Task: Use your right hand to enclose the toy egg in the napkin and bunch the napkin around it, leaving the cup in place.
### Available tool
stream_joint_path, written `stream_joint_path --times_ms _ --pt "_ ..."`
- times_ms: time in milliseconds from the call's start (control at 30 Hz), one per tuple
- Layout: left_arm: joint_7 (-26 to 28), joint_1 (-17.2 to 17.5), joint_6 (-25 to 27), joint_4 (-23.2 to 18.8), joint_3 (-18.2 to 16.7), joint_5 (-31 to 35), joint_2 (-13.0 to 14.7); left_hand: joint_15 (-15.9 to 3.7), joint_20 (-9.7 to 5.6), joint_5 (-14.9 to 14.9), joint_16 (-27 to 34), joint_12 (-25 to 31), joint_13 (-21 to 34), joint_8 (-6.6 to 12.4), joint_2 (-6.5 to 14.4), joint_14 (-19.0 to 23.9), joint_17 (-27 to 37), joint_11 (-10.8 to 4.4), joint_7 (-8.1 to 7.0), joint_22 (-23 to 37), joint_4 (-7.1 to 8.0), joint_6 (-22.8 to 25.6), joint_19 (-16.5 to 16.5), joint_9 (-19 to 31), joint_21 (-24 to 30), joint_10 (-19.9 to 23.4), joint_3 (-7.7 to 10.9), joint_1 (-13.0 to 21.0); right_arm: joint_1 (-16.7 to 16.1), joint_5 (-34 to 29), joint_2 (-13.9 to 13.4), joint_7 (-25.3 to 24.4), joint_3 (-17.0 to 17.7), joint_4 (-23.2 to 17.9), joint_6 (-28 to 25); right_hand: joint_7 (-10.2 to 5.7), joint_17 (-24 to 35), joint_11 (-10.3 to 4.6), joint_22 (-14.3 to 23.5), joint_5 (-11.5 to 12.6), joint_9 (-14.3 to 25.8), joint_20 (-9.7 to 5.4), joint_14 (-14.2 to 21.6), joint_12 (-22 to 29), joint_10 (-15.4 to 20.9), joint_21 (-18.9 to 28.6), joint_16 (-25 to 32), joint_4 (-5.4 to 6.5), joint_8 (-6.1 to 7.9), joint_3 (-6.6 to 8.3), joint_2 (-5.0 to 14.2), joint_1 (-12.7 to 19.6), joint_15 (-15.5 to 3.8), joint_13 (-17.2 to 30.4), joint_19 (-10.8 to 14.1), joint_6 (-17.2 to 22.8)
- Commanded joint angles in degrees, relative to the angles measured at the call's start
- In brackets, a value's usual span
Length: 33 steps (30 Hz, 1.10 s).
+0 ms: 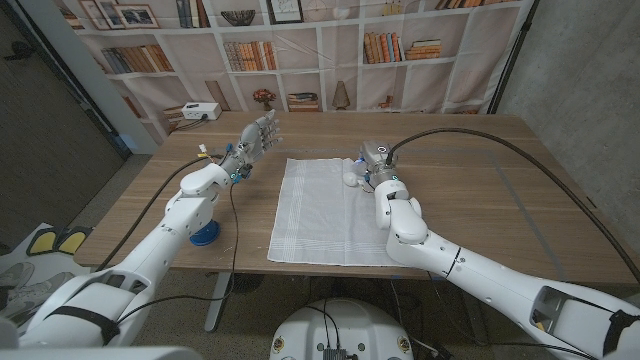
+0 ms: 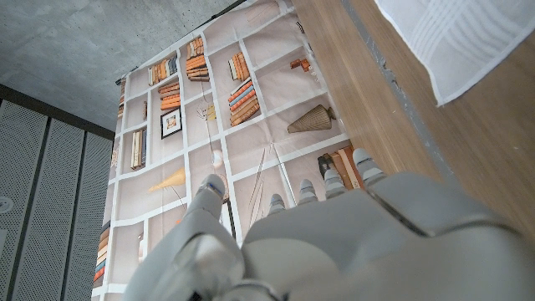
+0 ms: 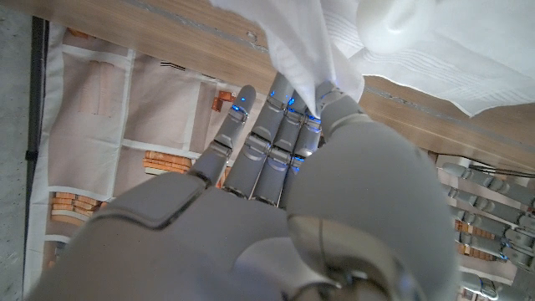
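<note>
right arm (image 1: 440, 250) reaches in nearest the camera, over the wooden tabletop (image 1: 480, 190). white napkin (image 1: 320, 205) lies spread mid-table, its far right corner lifted. right hand (image 1: 375, 168) has that corner pinched between fingers and thumb, apparently to draw it over the toy egg (image 1: 349, 179), which sits on the napkin just beside the hand. left hand (image 1: 258, 135) is raised clear, fingers apart, holding nothing. no cup identified.

A printed bookshelf backdrop (image 1: 300, 50) hangs behind the wooden table (image 1: 500, 200). Grey concrete wall (image 1: 580, 60) stands beyond the table's right edge, and a dark door beyond its left edge.
</note>
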Motion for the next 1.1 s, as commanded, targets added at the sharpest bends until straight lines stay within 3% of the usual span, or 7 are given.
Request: stream_joint_path --times_ms 33,300,567,667,867,933,1100 --pt "-0.13 -0.62 0.18 0.66 0.35 0.18 -0.33 -0.31 0.46 0.21 -0.12 0.15 0.17 -0.05 0.15 -0.08 -0.08 0.21 0.42 0.16 -0.09 -1.73 -3.05 0.08 0.19 -2.61 0.48 0.58 -3.25 9.43 0.04 -1.78 4.08 -3.97 10.14 0.47 0.19 -0.01 0.25 -0.29 -0.11 0.01 0.0 -0.01 0.53 -0.23 0.1 0.25 -0.12 0.45 0.58 0.31 -3.25 -0.06 -0.17 8.34" --pt "0.05 -0.49 0.08 0.6 0.2 0.08 -0.39 -0.35 0.42 0.19 -0.12 0.15 0.17 -0.06 0.26 -0.07 -0.09 0.28 0.42 0.15 -0.14 -1.74 -3.03 0.08 0.2 -2.59 0.6 0.71 -3.7 15.17 -1.15 -1.83 6.0 -3.71 16.75 0.5 0.65 0.1 0.25 -0.55 -0.52 -0.08 -0.53 -0.4 0.0 -0.3 0.17 0.27 -0.69 0.48 0.84 0.4 -3.22 -0.36 -0.37 7.96" --pt "0.1 -0.34 -0.13 0.54 0.04 -0.03 -0.38 -0.32 0.43 0.15 -0.12 0.15 0.17 -0.05 0.37 -0.06 -0.09 0.3 0.41 0.14 -0.2 -1.72 -3.0 0.07 0.21 -2.6 0.73 0.85 -0.68 15.63 -3.9 6.2 3.53 -3.35 19.31 0.1 -0.27 0.28 0.21 -1.23 -1.29 0.47 -3.84 -1.54 -2.57 -0.73 -2.04 0.93 -1.97 0.58 1.39 -0.52 -2.63 -0.69 -1.4 6.91" --pt "0.14 -0.36 -0.14 0.58 0.05 0.01 -0.38 -0.34 0.42 0.13 -0.11 0.15 0.17 -0.06 0.38 -0.05 -0.09 0.32 0.45 0.13 -0.22 -1.73 -3.04 0.07 0.2 -2.61 0.76 0.88 0.03 16.54 -4.41 9.13 3.21 -3.08 19.99 0.2 -2.67 1.28 0.16 -2.23 -2.08 1.64 -6.54 -3.25 -5.58 -1.37 -4.96 2.8 -3.69 -0.39 0.97 -4.4 -1.64 -1.65 -2.61 5.13" --pt "-0.14 -0.55 -0.25 0.94 0.11 -0.06 -0.5 -0.43 0.38 0.1 -0.1 0.15 0.16 -0.04 0.42 -0.02 -0.09 0.27 0.46 0.13 -0.24 -1.68 -2.97 0.07 0.23 -2.59 0.82 0.94 -0.17 20.2 -5.05 11.71 4.63 -3.08 21.89 0.89 -5.32 3.87 0.22 -3.94 -2.88 4.3 -11.96 -7.45 -11.68 -3.88 -8.53 9.17 -8.84 -5.59 -1.45 -18.41 1.31 -3.9 -6.45 -0.58" --pt "-0.2 -0.6 -0.29 1.03 0.12 -0.06 -0.52 -0.45 0.41 0.09 -0.1 0.15 0.16 -0.03 0.43 0.0 -0.09 0.26 0.49 0.12 -0.25 -1.65 -2.95 0.07 0.24 -2.58 0.85 0.96 -0.04 21.54 -5.56 12.93 5.07 -3.22 22.64 1.01 -5.44 3.99 0.25 -3.98 -2.87 5.21 -13.65 -8.74 -13.99 -4.99 -9.1 10.49 -10.19 -6.89 -2.15 -21.49 1.99 -4.22 -8.41 -2.34" --pt "-0.66 -0.99 -0.59 1.91 0.21 -0.17 -0.83 -0.49 0.4 0.07 -0.09 0.16 0.16 -0.04 0.46 0.01 -0.09 0.33 0.44 0.12 -0.27 -1.65 -2.91 0.07 0.26 -2.56 0.9 1.01 0.73 25.7 -6.53 17.12 6.04 -3.49 24.14 -0.04 -6.01 3.39 0.32 -3.0 -2.68 6.91 -19.83 -12.27 -21.0 -7.98 -11.32 10.58 -13.98 -9.0 -5.44 -24.28 3.1 -4.24 -13.48 -8.77"
